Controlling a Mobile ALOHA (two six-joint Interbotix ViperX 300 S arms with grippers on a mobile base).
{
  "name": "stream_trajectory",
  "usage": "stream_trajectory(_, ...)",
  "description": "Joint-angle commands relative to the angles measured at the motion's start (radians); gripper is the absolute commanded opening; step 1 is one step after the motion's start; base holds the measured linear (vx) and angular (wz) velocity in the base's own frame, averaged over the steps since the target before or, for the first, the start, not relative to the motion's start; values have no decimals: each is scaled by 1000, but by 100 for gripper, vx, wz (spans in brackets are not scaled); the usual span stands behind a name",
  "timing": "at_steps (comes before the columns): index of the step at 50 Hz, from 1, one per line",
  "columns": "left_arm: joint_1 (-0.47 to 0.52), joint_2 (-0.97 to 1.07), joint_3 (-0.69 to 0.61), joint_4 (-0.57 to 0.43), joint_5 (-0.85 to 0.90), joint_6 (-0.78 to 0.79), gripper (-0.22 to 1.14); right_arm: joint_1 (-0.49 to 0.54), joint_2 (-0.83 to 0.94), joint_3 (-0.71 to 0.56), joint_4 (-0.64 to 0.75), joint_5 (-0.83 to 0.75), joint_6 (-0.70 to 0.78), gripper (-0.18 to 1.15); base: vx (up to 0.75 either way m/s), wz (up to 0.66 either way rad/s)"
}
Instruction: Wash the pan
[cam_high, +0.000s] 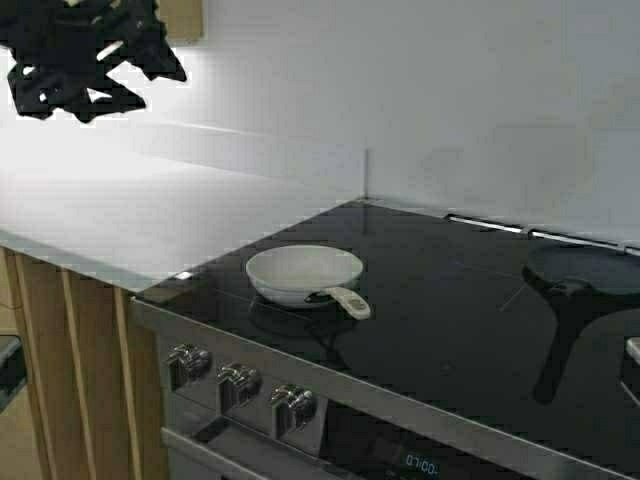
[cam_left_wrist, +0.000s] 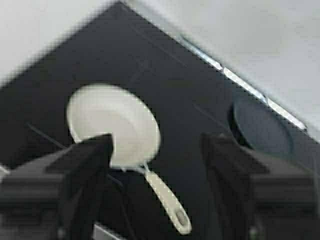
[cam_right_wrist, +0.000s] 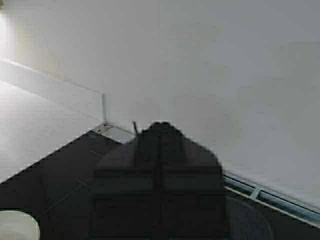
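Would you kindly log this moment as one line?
pan: on stove, untouched | left gripper: open, left of pan | right gripper: shut, idle

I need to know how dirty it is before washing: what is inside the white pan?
The pan looks empty: its cream inside shows bare in the high view. In the left wrist view, the left gripper has one finger covering part of the rim, so that bit is hidden.

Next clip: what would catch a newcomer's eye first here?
The cream-white pan on the black cooktop, near its front left, handle toward the robot's right. Next, the black pan at the far right. The left tool hangs open over the counter, left of the white pan.
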Motion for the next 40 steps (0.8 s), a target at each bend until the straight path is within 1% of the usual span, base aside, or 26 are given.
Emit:
stream_trajectory(1, -3, 127, -29, 81, -115, -92, 90, 2, 6, -11, 2, -5, 0, 7, 1, -2)
stream_trajectory(7, -3, 282, -54, 124, -227, -169, 90, 2, 6, -9, 2, 0, 0, 7, 0, 0)
stream_trajectory(17, -5, 571, -109, 161, -448, -278, 90, 2, 6, -9, 2, 9, -2, 7, 0, 0)
stream_trajectory(27, -5, 853, -204, 236, -623, -442, 90, 2, 5, -9, 0, 9, -3, 7, 0, 0)
stream_trajectory(31, -5, 968, -255, 261, -721, -525, 90, 2, 5, -9, 0, 14, -3, 7, 0, 0)
stream_trajectory(36, -14, 1072, -304, 267, -805, -597, 90, 2, 5, -9, 0, 14, -3, 7, 0, 0)
stream_trajectory(40, -20, 1138, -337, 267, -831, -629, 90, 2, 3, -9, -2, 14, -3, 7, 0, 0)
